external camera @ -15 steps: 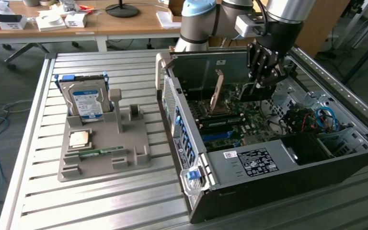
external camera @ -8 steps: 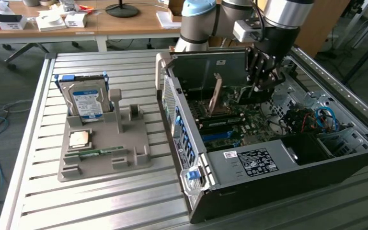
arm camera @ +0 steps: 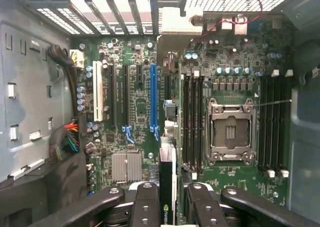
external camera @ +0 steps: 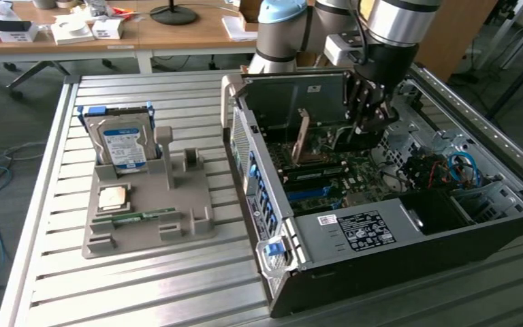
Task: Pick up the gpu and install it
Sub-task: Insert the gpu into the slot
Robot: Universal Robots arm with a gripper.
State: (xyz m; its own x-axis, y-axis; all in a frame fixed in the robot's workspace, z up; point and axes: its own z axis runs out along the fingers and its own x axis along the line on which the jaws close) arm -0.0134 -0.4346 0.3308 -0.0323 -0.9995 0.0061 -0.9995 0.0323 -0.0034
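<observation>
Claw (external camera: 372, 127) at the end of the arm hangs inside the open computer case (external camera: 407, 235), which lies on its side on the slatted metal worktop (external camera: 134, 293). Its two fingers (arm camera: 146, 199) are pinched on the gpu (external camera: 306, 136), one against each flat face of the card. In the exterior view the card is held on edge above the motherboard (external camera: 334, 178), with its pale tan bracket on the side toward the exterior view's left and its dark board running back to the claw.

From the wrist, the claw (arm camera: 170, 203) shows the gpu (arm camera: 167, 179) edge-on between the black pads, a green logo on the edge that faces the camera. Below it the board lies open. The long blue expansion slot (arm camera: 153, 94) stands bare just beside the line of the card, and the black memory slots (arm camera: 192, 119) run along its other side. The metal processor socket (arm camera: 231, 132) sits beyond those, and a small ribbed heatsink (arm camera: 126, 167) lies near the blue slot. Whether the card's lower edge touches the board cannot be told.

Well apart, toward the exterior view's left, a grey parts holder (external camera: 184, 221) rests on the worktop. It carries an upright silver hard drive (external camera: 123, 144) with a blue label, a square processor chip (external camera: 114, 197) and a green memory stick (external camera: 139, 216).
</observation>
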